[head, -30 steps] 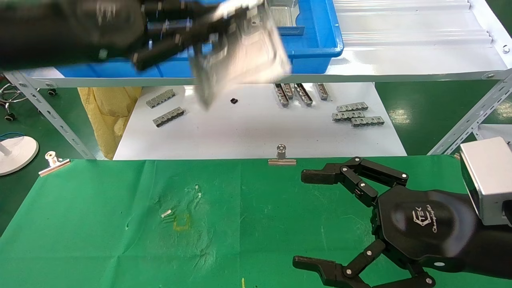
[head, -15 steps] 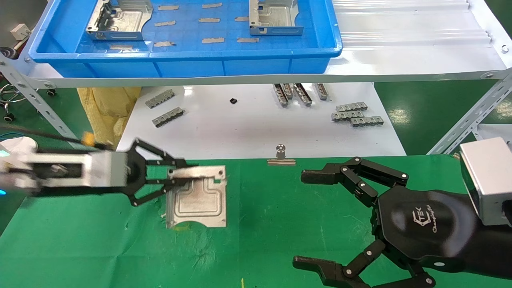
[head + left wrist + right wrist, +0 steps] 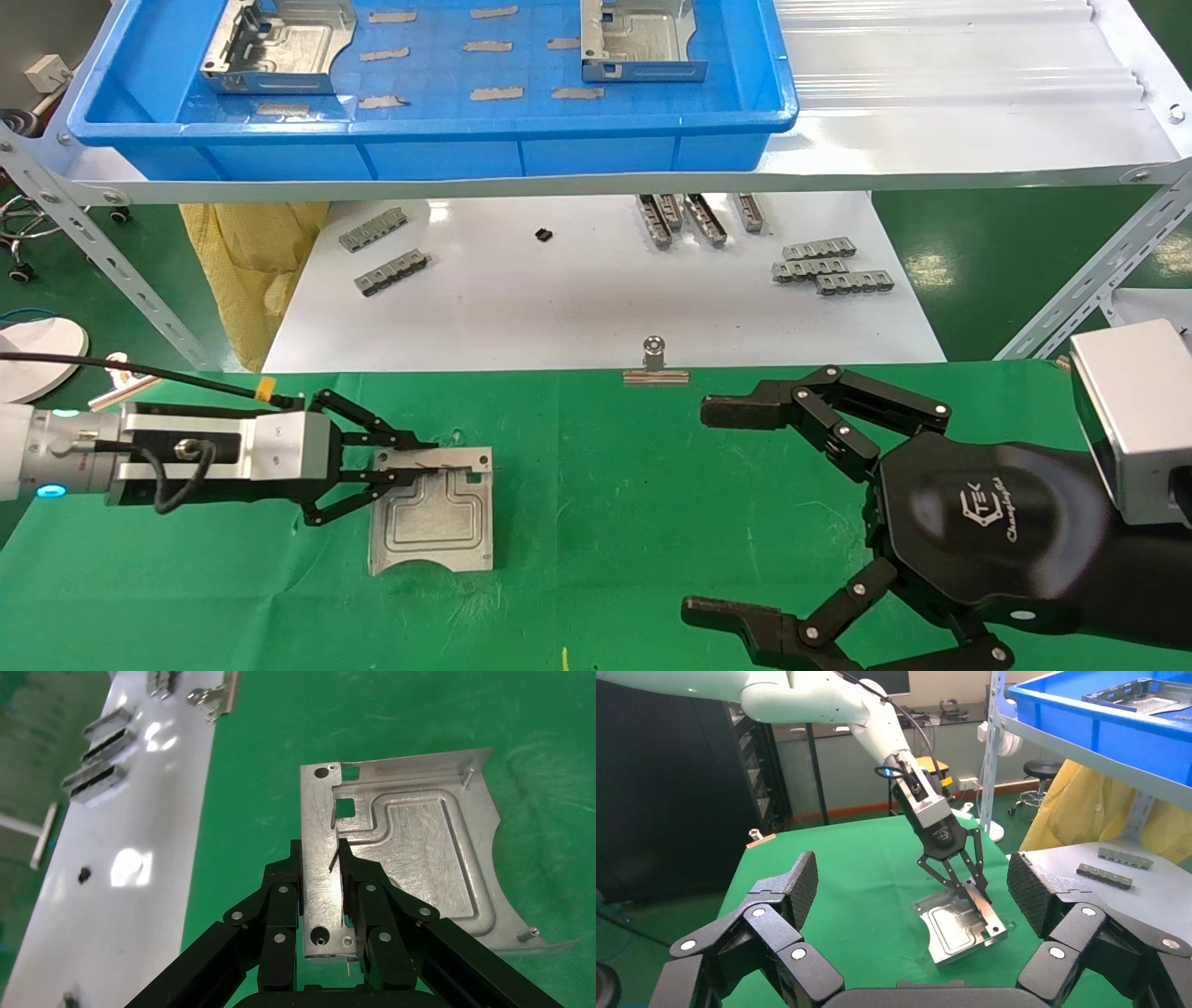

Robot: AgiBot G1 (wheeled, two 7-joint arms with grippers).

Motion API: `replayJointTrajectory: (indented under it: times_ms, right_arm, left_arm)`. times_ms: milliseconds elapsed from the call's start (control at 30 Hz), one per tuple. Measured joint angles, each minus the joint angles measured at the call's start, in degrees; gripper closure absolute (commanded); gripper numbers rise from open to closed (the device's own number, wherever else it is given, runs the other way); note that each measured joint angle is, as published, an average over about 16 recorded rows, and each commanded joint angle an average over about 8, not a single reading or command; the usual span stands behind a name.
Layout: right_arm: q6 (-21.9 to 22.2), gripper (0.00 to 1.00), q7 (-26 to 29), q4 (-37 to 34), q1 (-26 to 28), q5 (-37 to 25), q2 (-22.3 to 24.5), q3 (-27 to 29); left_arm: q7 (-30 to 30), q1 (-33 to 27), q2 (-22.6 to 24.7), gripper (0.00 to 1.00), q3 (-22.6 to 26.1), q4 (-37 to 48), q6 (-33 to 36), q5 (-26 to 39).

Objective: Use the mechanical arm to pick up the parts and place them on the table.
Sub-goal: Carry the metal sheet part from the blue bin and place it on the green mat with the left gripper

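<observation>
A shiny silver part (image 3: 433,517) with an embossed ridge lies low on the table's green cloth (image 3: 605,485), left of centre. My left gripper (image 3: 410,461) reaches in from the left and is shut on the part's folded far edge. In the left wrist view the fingers (image 3: 284,881) clamp that flange of the part (image 3: 415,846) from both sides. The right wrist view shows the part (image 3: 958,924) tilted, its gripped edge slightly raised under the left gripper (image 3: 972,888). My right gripper (image 3: 708,511) hovers open over the table's right side, holding nothing.
A blue bin (image 3: 419,149) on the white metal shelf (image 3: 931,140) holds two more parts (image 3: 279,47) (image 3: 643,42). Small grey slotted bars (image 3: 829,266) lie on the white board (image 3: 596,298) behind the table. Silver clips (image 3: 656,365) hold the cloth's far edge.
The left arm carried the part down from the bin to the table. Over the last half second it sank lower and a little leftward. The right arm stayed still.
</observation>
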Motion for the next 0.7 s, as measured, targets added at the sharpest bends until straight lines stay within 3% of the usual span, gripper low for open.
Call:
replayJointTrajectory:
  times_ms: [167,200,433,700]
  right_arm:
    - [0.0,0.0,0.0,0.0,0.0,0.0,0.0,-0.01]
    - [0.0,0.0,0.0,0.0,0.0,0.0,0.0,-0.01]
    - [0.01,0.0,-0.01,0.0,0.0,0.01,0.01,-0.02]
    - [0.01,0.0,-0.01,0.0,0.01,0.02,0.01,-0.02]
  left_arm:
    - [1.62,-0.36,0.82,0.07,0.36,2.64,-2.37,0.64]
    - [2.05,-0.36,0.99,0.0,0.38,3.01,-2.9,0.69]
    - [4.93,-0.22,1.77,0.0,0.12,4.44,-4.83,0.43]
    - [5.28,-0.57,1.2,0.0,-0.79,5.55,-0.13,-1.01]
